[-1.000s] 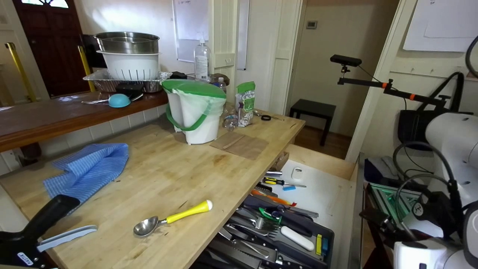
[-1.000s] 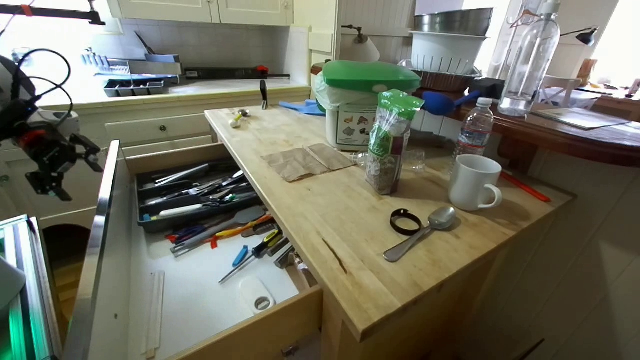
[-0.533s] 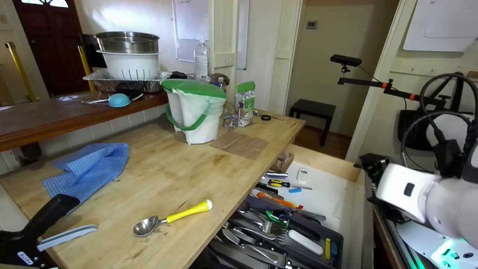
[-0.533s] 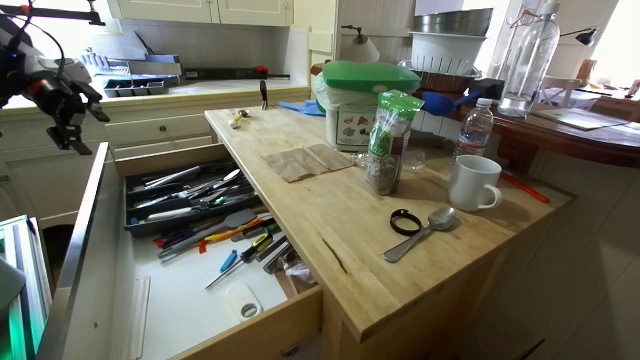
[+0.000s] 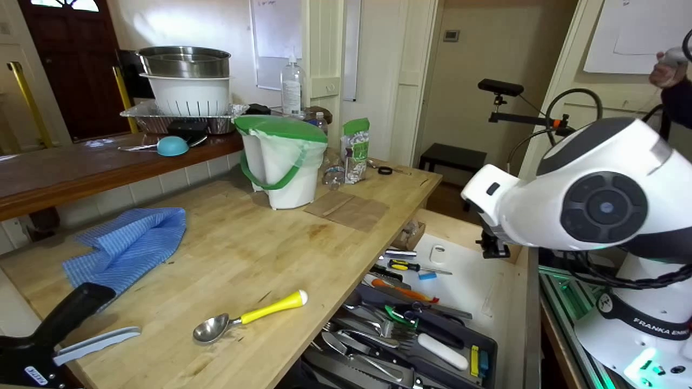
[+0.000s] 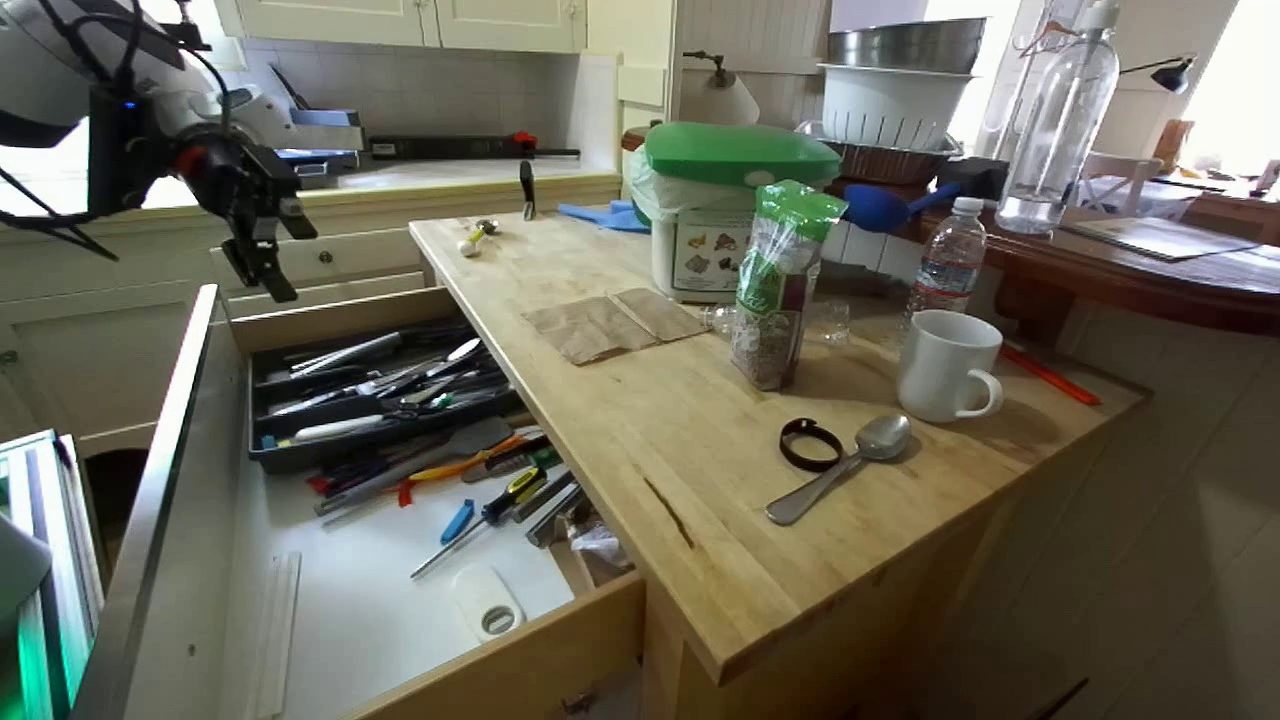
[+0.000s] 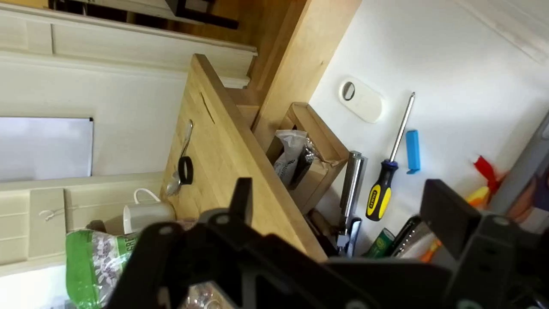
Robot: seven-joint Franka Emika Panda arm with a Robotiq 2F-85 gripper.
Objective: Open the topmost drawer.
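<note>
Opening looked only partly done, since the drawer (image 6: 345, 570) stuck only part of the way out from under the table (image 6: 640, 430), and your gripper (image 7: 341, 189) hung above it, fingers (image 7: 448, 214) wide with nothing between, so next you likely needed to pull the drawer further out.

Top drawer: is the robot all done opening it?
Partly done: the topmost drawer stands part of the way out from under the countertop. In hand: nothing; the gripper hangs open, holding nothing. Left: probably more pulling, though even the screwdriver inside shows.
</note>
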